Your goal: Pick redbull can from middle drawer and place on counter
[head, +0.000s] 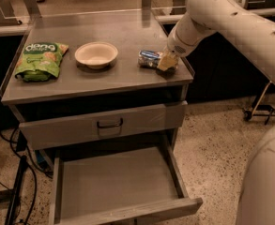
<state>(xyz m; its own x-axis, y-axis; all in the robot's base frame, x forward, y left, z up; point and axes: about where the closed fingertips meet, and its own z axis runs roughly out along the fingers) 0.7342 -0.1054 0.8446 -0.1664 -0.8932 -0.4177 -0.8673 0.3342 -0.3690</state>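
Redbull can, slim silver aluminium with blue markings [150,59], lies on its side at the right end of the brushed grey steel surface [127,32], so from where I sit it looks delivered, or close to it. The end effector [167,63] is right against the can's right end, and I cannot tell whether it is pinching the can or has let go. My worry is the pull-away: a can on its side rolls easily, and a sideways drag could nudge it toward the right edge just beside it, where only a slight raised lip would stop it. I would lift straight up. The can looks undented, its blue print facing up. A cream round bowl [96,54] sits to its left, a green snack bag [39,60] beyond that. Below, the wide shallow grey steel drawer [118,184] stands open, floor bare
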